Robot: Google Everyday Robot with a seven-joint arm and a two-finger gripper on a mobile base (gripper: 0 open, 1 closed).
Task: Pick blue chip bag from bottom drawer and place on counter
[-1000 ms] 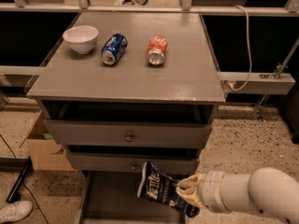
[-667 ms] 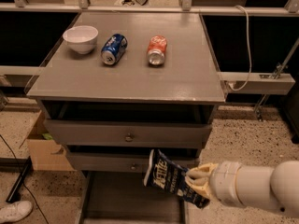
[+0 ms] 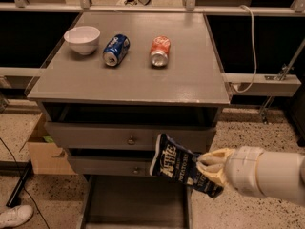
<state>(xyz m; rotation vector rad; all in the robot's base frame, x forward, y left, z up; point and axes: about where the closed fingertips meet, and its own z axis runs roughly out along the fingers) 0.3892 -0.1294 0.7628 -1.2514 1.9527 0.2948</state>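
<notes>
My gripper (image 3: pixel 208 168) comes in from the lower right and is shut on the blue chip bag (image 3: pixel 177 164), a dark navy foil bag with white "Kettle" lettering. The bag hangs in the air in front of the two knobbed drawers, above the right side of the open bottom drawer (image 3: pixel 133 202), a flat grey tray at the bottom of the view. The grey counter (image 3: pixel 133 75) is above and behind the bag, and the bag's top edge is still below its front edge.
On the counter's far part are a white bowl (image 3: pixel 82 39), a blue soda can (image 3: pixel 116 50) on its side and an orange soda can (image 3: pixel 159 51) on its side. A cardboard box (image 3: pixel 44 149) stands on the floor at left. A white cable (image 3: pixel 250 42) hangs at right.
My gripper has lifted the chip bag up and a little to the right, from just over the bottom drawer to the height of the middle drawers.
</notes>
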